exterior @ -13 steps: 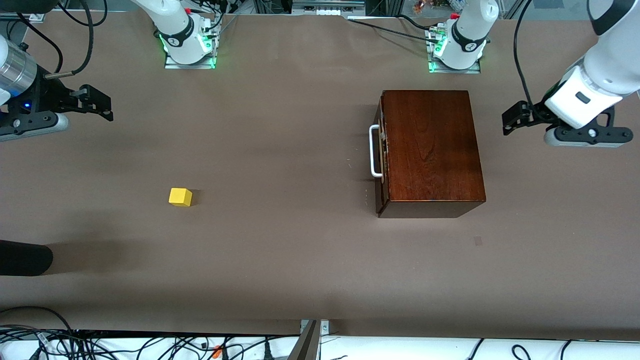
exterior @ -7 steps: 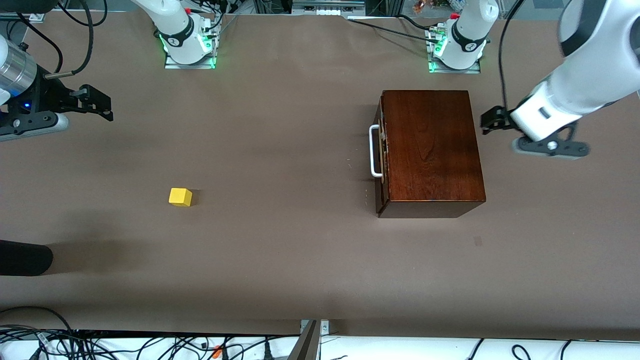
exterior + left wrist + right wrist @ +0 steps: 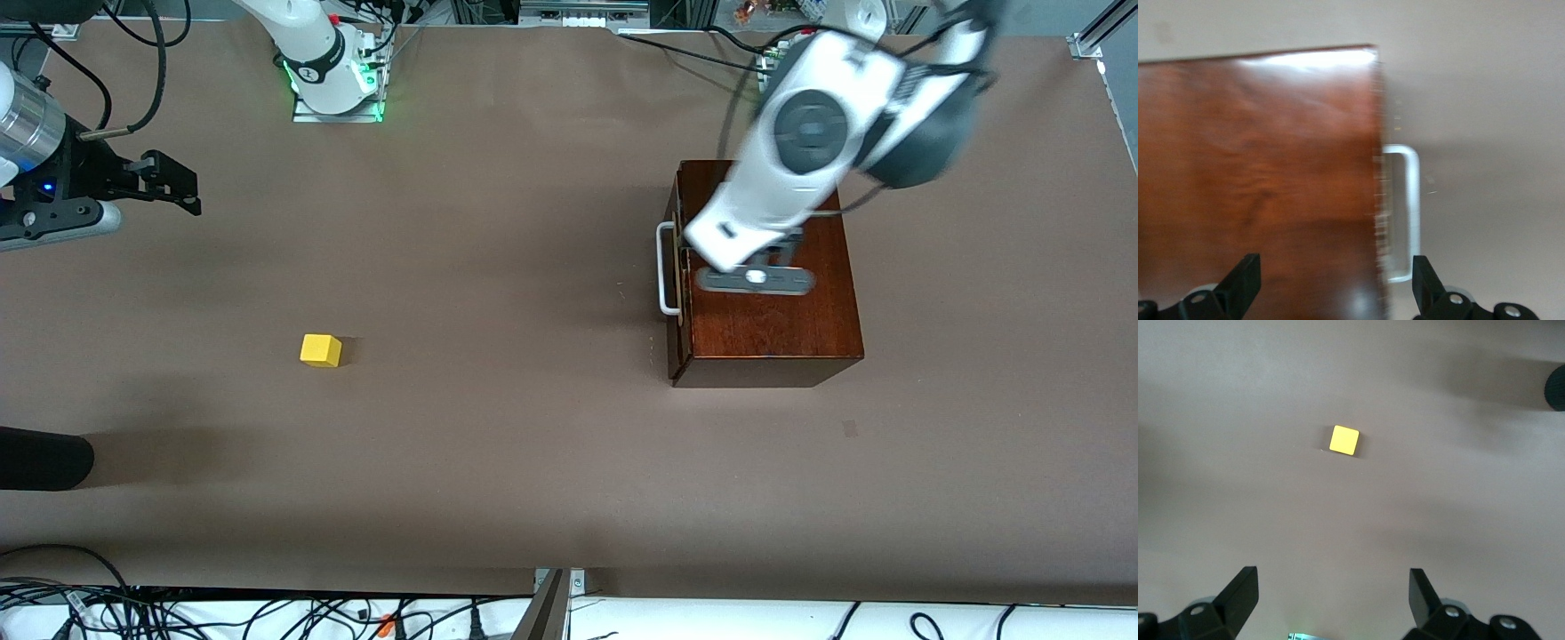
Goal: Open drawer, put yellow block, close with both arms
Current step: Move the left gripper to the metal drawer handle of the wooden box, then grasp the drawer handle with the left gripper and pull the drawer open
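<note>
While the right arm waits at its own end of the table, its right gripper [image 3: 173, 188] hangs above the bare brown table [image 3: 498, 444] with the jaws apart, and its wrist view looks down between the fingertips [image 3: 1238, 587] on the yellow block [image 3: 1344, 440]. This yellow block [image 3: 321, 349] lies alone on the table, well apart from the wooden box [image 3: 782, 329], toward the right arm's end and a little nearer to the front camera than the handle. All around it there is free table.

The left gripper [image 3: 1335, 283] is now over the top of the wooden box, close to the edge where the drawer front sits; one second ago it was over the table beside the box, toward the left arm's end. Its jaws stand wide apart and hold nothing. The drawer [image 3: 680, 267] is closed, its front flush with the box. The white bar handle [image 3: 663, 268] sticks out toward the right arm's end, with open table in front of it. Block, box and right gripper are where they were before.
</note>
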### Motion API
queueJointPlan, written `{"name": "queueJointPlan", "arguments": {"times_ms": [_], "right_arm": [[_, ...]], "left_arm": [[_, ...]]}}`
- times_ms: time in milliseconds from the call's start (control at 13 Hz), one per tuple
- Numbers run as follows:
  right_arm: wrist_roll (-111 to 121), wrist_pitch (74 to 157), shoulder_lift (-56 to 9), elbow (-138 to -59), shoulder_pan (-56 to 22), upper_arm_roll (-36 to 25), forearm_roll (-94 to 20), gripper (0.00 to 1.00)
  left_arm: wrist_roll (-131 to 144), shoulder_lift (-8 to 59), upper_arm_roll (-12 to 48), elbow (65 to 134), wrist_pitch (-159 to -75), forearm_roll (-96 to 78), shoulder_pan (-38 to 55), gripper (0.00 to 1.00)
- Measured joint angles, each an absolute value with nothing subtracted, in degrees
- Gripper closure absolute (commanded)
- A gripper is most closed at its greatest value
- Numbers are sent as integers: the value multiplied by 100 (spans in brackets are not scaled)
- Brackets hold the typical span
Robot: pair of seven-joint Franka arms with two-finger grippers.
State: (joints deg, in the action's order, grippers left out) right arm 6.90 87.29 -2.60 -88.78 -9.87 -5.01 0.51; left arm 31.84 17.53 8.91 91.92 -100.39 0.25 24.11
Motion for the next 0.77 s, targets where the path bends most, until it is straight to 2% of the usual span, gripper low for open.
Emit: {"name": "queueJointPlan", "arguments": {"times_ms": [460, 767], "right_arm": [[690, 8729, -261, -8877, -987, -501, 51, 0], [690, 8729, -262, -8876, -987, -501, 51, 0]], "left_arm": [[4548, 2673, 892, 9159, -10913, 1578, 3514, 0], [4863, 3138, 811, 9151, -11205, 1781, 3659, 0]]}}
